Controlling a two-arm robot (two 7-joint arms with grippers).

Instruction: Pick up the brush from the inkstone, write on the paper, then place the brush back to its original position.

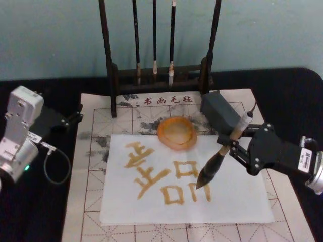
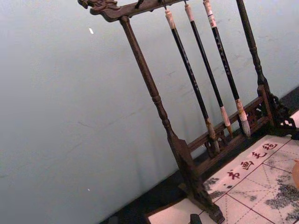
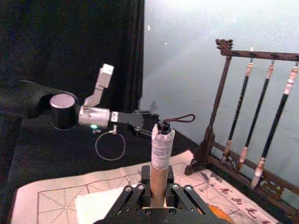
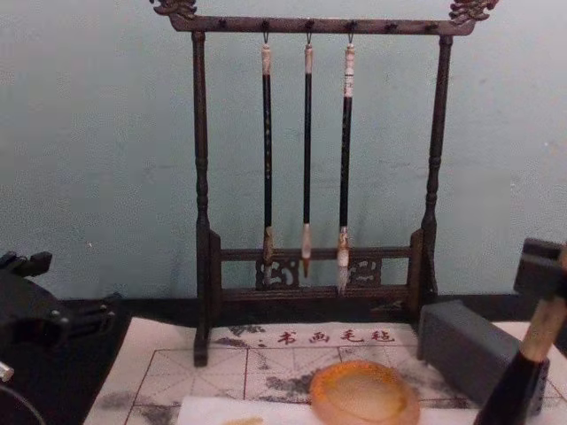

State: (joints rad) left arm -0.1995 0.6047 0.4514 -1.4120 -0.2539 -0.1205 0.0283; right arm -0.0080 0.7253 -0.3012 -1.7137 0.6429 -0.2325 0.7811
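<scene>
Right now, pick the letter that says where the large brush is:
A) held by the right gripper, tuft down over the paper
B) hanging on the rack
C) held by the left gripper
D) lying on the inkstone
A: the right gripper is shut on the handle of the brush, whose dark tuft points down at the paper beside the brown strokes. The inkstone carries no brush, and the left gripper is parked off the mat's left edge.

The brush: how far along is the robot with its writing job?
Done: the brush is off the inkstone, and golden characters are on the paper. In hand: the right end effector grips the brush, tip at the right-hand character. Left: perhaps a final stroke, then returning the brush to the inkstone. The left end effector sits idle on the robot's left.
</scene>
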